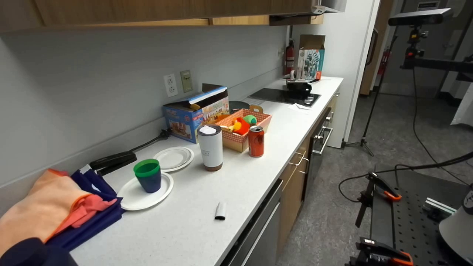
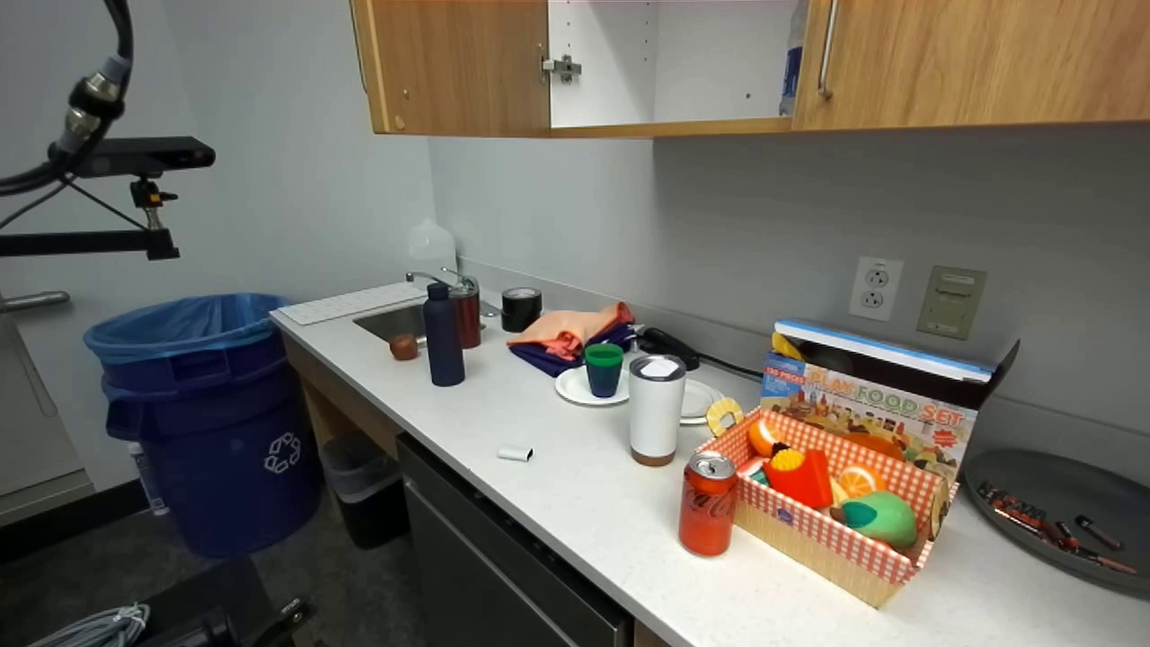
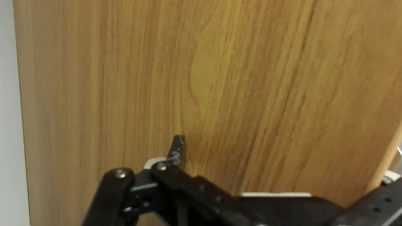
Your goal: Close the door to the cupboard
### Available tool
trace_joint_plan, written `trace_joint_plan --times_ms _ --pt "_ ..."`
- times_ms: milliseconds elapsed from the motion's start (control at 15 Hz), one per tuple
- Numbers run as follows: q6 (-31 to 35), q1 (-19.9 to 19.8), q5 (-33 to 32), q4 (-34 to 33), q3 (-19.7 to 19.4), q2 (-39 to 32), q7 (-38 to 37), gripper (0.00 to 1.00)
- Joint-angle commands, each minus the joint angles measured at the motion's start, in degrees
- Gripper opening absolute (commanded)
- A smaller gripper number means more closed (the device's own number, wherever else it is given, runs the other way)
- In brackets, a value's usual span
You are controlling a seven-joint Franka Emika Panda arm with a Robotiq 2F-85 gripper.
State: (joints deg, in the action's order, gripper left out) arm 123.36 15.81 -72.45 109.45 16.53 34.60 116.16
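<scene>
when closing the door (image 2: 467,67), open at the left of the cupboard (image 2: 701,67), push near the free edge (image 2: 373,81). should swing lightly, feel stiff and smooth. note the gripper (image 3: 284,158) spread wide.

The long white countertop (image 2: 584,494) carries, near its inset sink (image 2: 388,325), an upright navy bottle (image 2: 444,341), a dark red tumbler (image 2: 466,316), a black cylinder (image 2: 521,311), and heaped peach and navy cloths (image 2: 566,334) beside a black corded device (image 1: 114,160). Farther along are white plates (image 1: 129,196), a small white tube (image 1: 220,211) on its side, a standing white tumbler (image 1: 210,147) and a red Coca-Cola can (image 1: 256,142) just beside a gingham basket (image 2: 800,544). Behind the basket stands the Play Food Set box (image 2: 862,397), near a dark round tray (image 2: 1069,481), with a black cooktop (image 1: 269,94) toward the opposite end.
</scene>
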Motion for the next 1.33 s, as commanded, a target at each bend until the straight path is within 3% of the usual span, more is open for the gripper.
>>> trace_joint_plan --times_ms 0,400,733,1067,1267 --pt "-5.6 -0.6 3.2 -4.1 -1.2 -3.2 8.6 1.00" --pt "-13.5 -0.2 12.1 -10.9 -0.5 -6.4 15.7 1.00" --pt "-24.0 -0.9 16.4 -17.7 0.9 -9.8 22.3 1.00" --pt "-39.9 -1.4 15.5 -24.0 2.8 -15.0 27.4 1.00" --pt "-39.8 -0.2 15.7 -25.7 1.9 -16.8 26.5 1.00"
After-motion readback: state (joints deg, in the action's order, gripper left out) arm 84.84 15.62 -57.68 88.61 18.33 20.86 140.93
